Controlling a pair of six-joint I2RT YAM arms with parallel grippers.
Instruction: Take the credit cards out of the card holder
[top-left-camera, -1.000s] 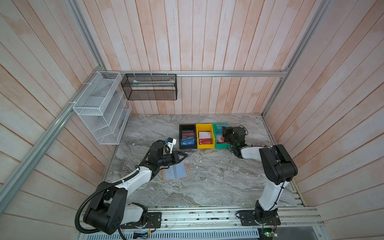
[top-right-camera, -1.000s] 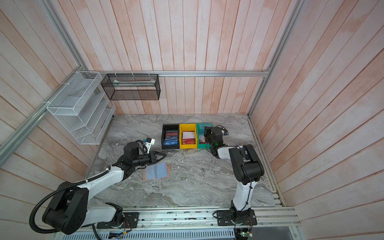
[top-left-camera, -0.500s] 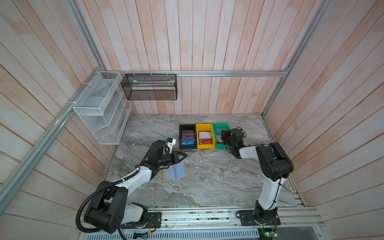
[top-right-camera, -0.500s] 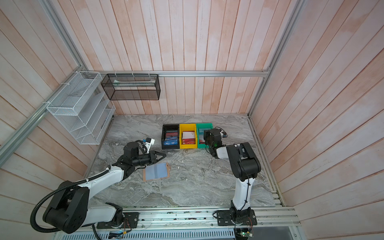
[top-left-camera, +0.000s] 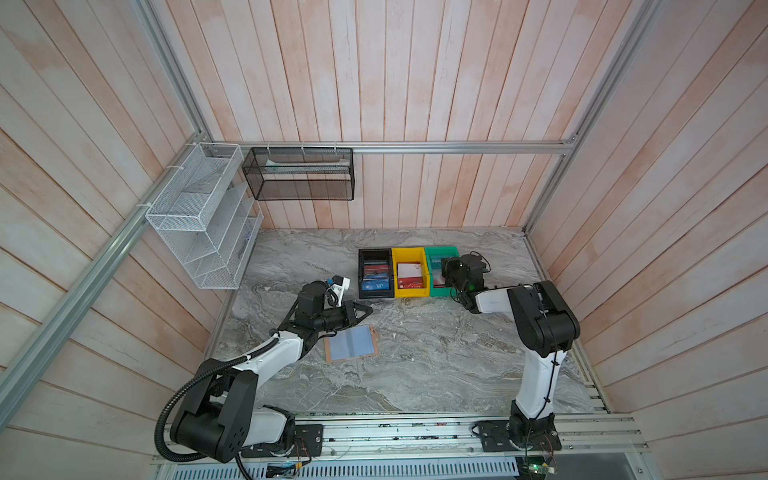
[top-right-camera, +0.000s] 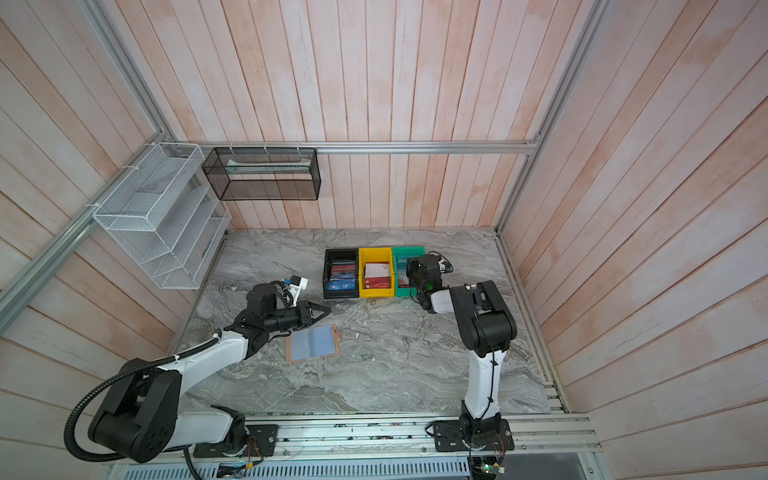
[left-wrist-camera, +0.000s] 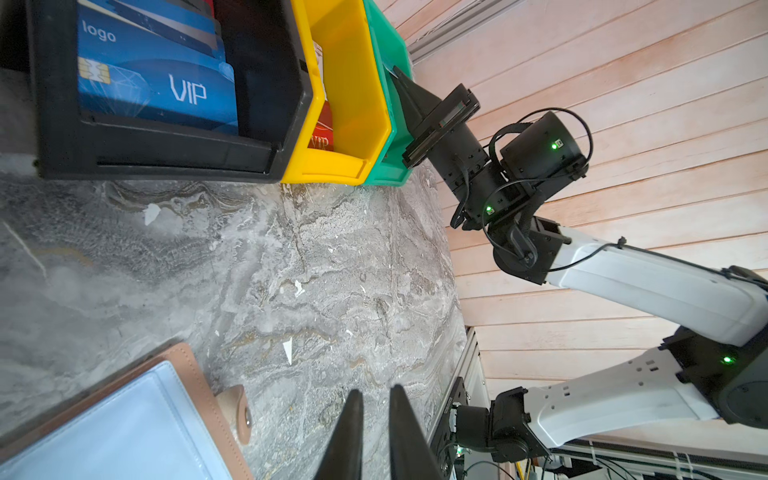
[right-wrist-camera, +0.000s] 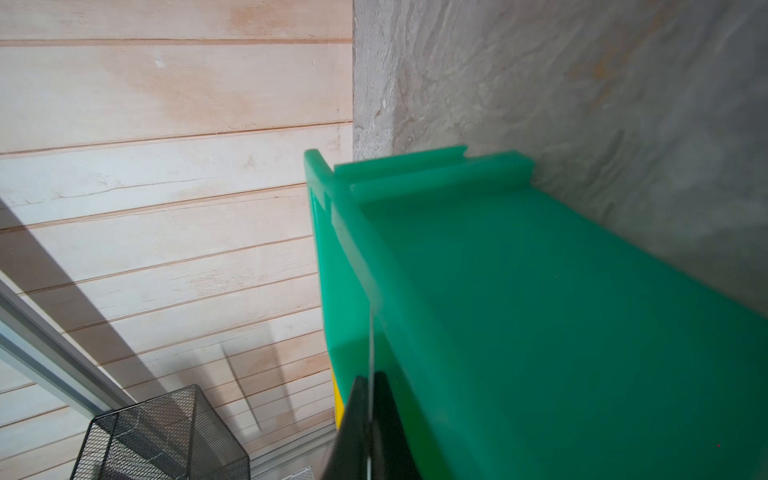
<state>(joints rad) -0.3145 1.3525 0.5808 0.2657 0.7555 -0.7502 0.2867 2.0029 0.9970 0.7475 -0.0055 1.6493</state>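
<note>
The tan card holder (top-left-camera: 351, 344) (top-right-camera: 311, 343) lies open on the marble table, its clear sleeve pages facing up. Its snap tab (left-wrist-camera: 239, 411) shows in the left wrist view. My left gripper (top-left-camera: 370, 309) (top-right-camera: 328, 308) (left-wrist-camera: 375, 395) hovers just beyond the holder's far edge, its jaws a narrow gap apart with nothing between them. My right gripper (top-left-camera: 444, 270) (top-right-camera: 409, 270) (right-wrist-camera: 369, 380) is at the green bin (top-left-camera: 434, 291) (right-wrist-camera: 540, 311), shut on a thin credit card (right-wrist-camera: 370, 340) seen edge-on. A blue VIP credit card (left-wrist-camera: 158, 91) (top-left-camera: 376, 285) lies in the black bin (top-left-camera: 375, 295).
A yellow bin (top-left-camera: 409, 294) holding red and white cards stands between the black and green bins. A white wire rack (top-left-camera: 199, 216) and a black mesh basket (top-left-camera: 299, 174) hang on the walls. The aluminium rail (top-left-camera: 415, 428) runs along the table's front edge.
The right arm's elbow has shifted slightly left while its gripper stays at the green bin. The left arm and the card holder have not moved.
</note>
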